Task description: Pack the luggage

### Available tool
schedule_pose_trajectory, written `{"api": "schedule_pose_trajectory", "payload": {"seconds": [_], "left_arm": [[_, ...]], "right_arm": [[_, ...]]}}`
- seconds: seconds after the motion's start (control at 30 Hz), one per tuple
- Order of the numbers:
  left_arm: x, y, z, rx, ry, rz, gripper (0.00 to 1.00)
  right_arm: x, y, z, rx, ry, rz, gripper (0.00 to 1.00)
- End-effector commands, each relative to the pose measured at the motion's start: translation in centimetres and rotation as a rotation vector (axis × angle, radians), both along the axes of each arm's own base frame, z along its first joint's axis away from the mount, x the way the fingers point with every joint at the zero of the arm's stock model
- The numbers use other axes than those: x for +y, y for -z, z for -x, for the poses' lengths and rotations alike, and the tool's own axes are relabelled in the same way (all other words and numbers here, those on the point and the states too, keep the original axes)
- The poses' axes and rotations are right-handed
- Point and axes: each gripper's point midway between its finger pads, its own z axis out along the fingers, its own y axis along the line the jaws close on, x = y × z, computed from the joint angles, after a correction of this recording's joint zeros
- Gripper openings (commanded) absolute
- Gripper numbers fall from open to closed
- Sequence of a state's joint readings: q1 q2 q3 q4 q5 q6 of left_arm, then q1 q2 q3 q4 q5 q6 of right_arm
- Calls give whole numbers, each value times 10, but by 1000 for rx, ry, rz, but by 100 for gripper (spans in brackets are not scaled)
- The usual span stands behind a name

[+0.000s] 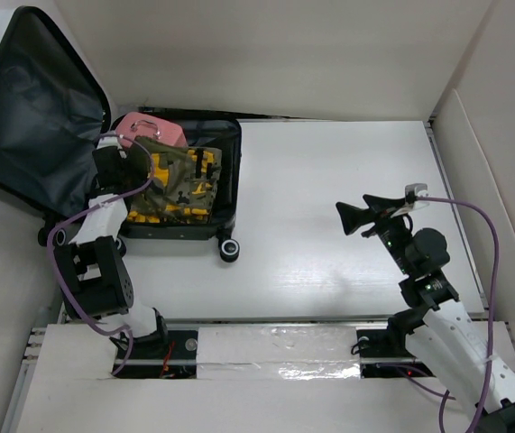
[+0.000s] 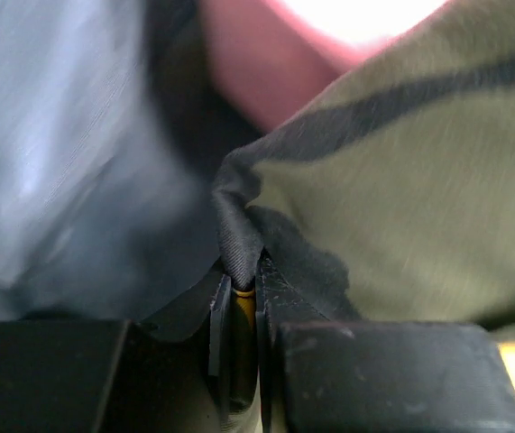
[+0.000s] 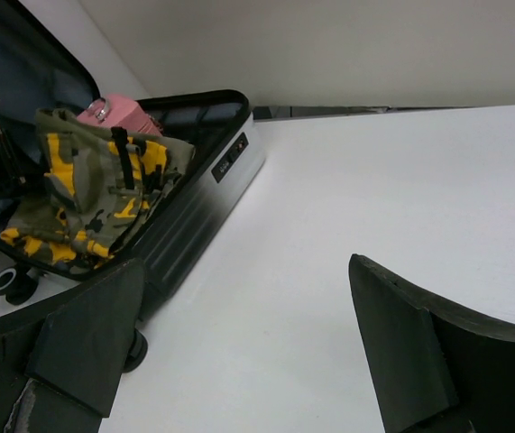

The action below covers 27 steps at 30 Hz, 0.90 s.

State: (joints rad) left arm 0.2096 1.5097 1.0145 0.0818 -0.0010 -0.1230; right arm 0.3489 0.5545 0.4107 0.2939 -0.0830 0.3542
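The luggage (image 1: pixel 227 185) lies open at the far left, its grey-lined lid (image 1: pixel 32 135) standing up. Inside lies a camouflage green-and-yellow garment (image 1: pixel 180 185) and a small pink case (image 1: pixel 149 128). My left gripper (image 1: pixel 129 155) is at the garment's left edge, shut on a black-edged fold of the garment (image 2: pixel 236 248). My right gripper (image 1: pixel 363 216) is open and empty above the bare table, right of the luggage. In the right wrist view the luggage (image 3: pixel 205 197), the garment (image 3: pixel 95 194) and the pink case (image 3: pixel 122 113) show at the left.
White walls stand behind and to the right of the table (image 1: pixel 347 180). A black wheel (image 1: pixel 230 251) of the luggage sticks out at its near right corner. A purple cable (image 1: pixel 77 225) loops beside the left arm.
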Motion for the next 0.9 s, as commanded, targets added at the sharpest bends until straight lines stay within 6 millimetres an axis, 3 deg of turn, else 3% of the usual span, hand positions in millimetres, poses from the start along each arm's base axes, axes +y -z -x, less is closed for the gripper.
{"api": "schedule_pose_trajectory", "payload": {"seconds": [0.0,0.03,0.1,0.17,0.2,0.33,0.37,0.43,0.47,0.5,0.57,0.6,0.63,0.67,0.7,0.73,0.8,0.83,0.87], "left_arm": [[35,2,14,45,-131,-97,0],[35,5,17,60,-138,-89,2],[29,0,15,39,-122,-62,30],[15,-21,10,-34,-99,-48,46],[11,-27,9,-58,-94,-45,59],[5,-73,13,-176,-125,-6,65],[4,-98,20,-246,-134,-5,66],[3,-122,30,-330,-174,38,66],[2,-147,41,-406,-199,50,66],[0,-157,46,-446,-219,90,63],[-3,-185,61,-530,-229,116,55],[-4,-198,63,-555,-229,126,46],[-4,-196,67,-525,-244,140,36],[1,-197,72,-507,-284,139,24],[5,-208,76,-519,-314,140,7],[8,-206,83,-497,-347,136,1],[24,-221,104,-525,-444,83,0],[31,-217,117,-497,-493,55,0],[51,-222,139,-502,-605,0,0]], "right_arm": [[3,-14,1,-48,-13,4,100],[3,-14,0,-48,-12,7,100],[3,-15,1,-51,-14,7,100],[6,-14,2,-49,-23,7,100],[6,-14,1,-49,-23,7,100],[8,-13,1,-46,-34,8,100],[9,-13,1,-46,-35,9,100],[9,-14,1,-50,-38,9,99],[9,-15,1,-52,-39,10,98],[10,-15,2,-56,-43,13,96],[12,-15,2,-60,-55,22,69],[18,-15,4,-65,-86,29,52],[20,-15,4,-63,-96,36,20],[23,-9,1,-43,-108,50,10],[27,-9,1,-42,-127,61,3],[29,-7,-1,-32,-136,69,0],[34,1,-6,-4,-157,85,0],[36,3,-7,2,-162,88,0],[37,4,-8,7,-168,90,0]]}}
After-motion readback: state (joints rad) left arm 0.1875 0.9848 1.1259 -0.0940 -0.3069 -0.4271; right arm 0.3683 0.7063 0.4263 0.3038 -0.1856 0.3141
